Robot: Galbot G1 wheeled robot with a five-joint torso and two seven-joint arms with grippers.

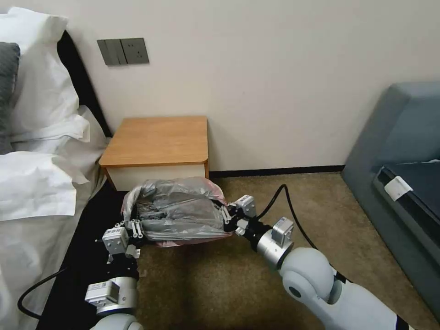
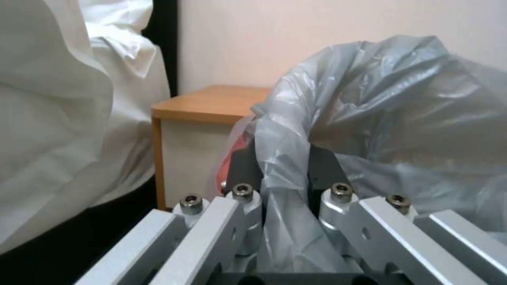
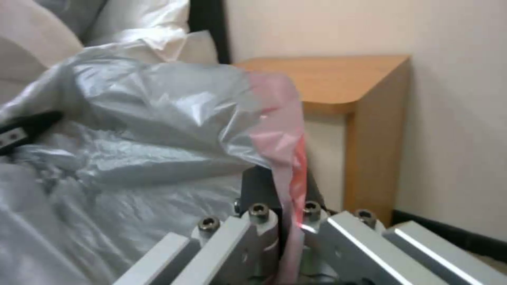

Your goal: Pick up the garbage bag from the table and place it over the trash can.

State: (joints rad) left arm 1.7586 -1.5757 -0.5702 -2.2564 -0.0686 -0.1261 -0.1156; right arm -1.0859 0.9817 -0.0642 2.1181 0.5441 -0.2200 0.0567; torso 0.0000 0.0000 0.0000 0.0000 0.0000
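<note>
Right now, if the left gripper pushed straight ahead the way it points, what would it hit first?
Beyond the garbage bag already pinched in the left gripper, probably the table, its white front; depth is unclear.

Left gripper (image 2: 283, 174): our two dark fingers (image 2: 243, 168) are closed on a fold of plastic, which runs down between our silver linkage bars.
Garbage bag (image 2: 391, 107): grey, crinkled and translucent, it billows above our fingers, with a pinkish-red edge beside one of them.
Table (image 2: 211, 105): we see its orange-brown top and white front beyond the bag, against the wall.
Bed linen (image 2: 58, 114): white folds hang beside the table.
</note>
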